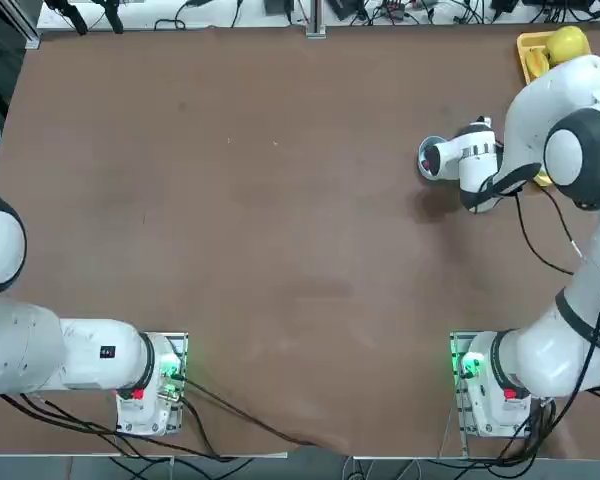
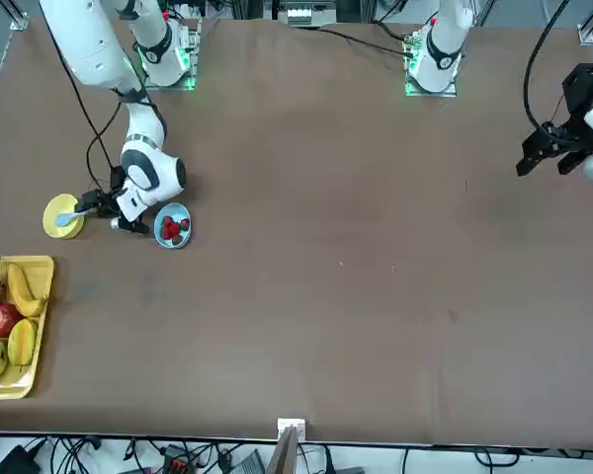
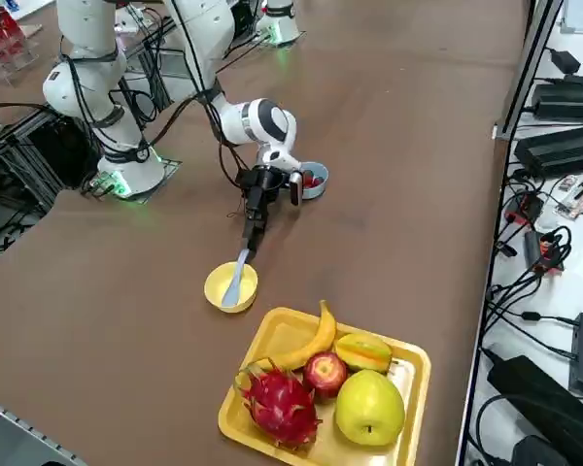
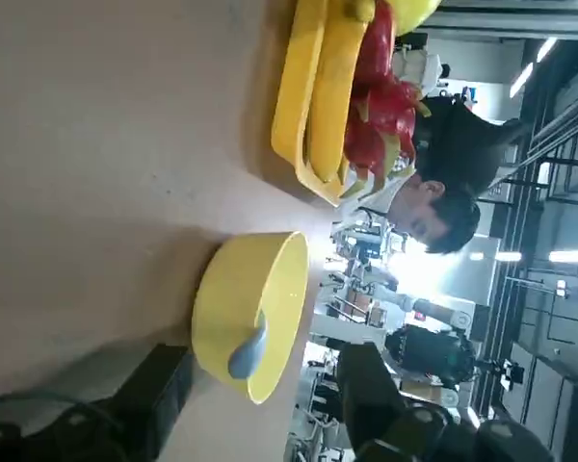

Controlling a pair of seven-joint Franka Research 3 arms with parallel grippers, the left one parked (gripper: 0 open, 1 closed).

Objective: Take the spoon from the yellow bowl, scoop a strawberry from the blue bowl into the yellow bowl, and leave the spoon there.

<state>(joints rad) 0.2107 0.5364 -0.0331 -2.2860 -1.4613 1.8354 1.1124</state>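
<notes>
The yellow bowl [image 2: 57, 225] stands near the table's corner. The pale blue spoon [image 2: 69, 215] lies in it, with its handle resting on the rim. In the right side view the spoon [image 3: 237, 278] points from the yellow bowl [image 3: 218, 283] toward my right gripper [image 3: 251, 243]. The gripper [image 4: 265, 409] is low at the bowl's edge and open, one dark finger [image 4: 159, 390] on either side of the spoon's handle [image 4: 249, 354], without closing on it. The blue bowl [image 2: 172, 227] with red strawberries [image 2: 175, 230] sits just behind the wrist.
A rectangular yellow tray [image 3: 404, 377] of fruit, with a banana, apples and a dragon fruit, lies close beside the yellow bowl near the table edge. In the wrist view a person [image 4: 443, 207] shows beyond the table. The brown table [image 2: 356, 257] stretches wide to the other side.
</notes>
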